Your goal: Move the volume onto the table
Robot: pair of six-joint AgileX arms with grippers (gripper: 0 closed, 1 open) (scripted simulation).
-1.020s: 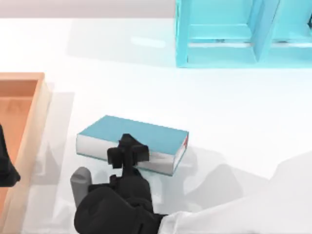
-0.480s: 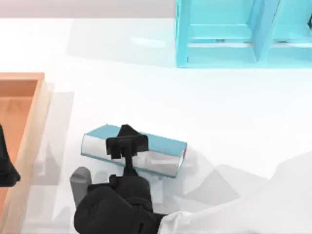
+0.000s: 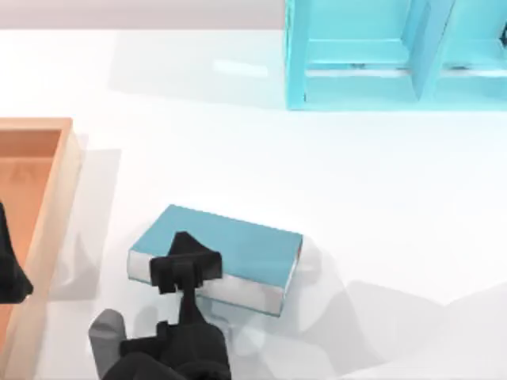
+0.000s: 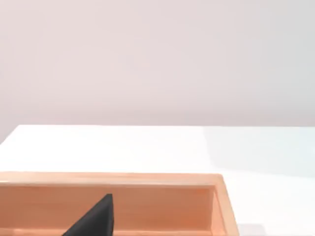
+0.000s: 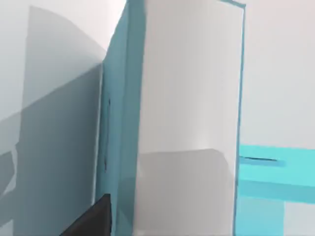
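Lying flatter than before, volume in right tool.

The right gripper reaches in from the table's near edge, its fingers clamped across the volume (the left arm sits parked at far left).

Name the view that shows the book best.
The top view: the whole book lies flat on the table, teal cover up. The right wrist view shows its white page edges close up; the left wrist view shows the wooden tray.
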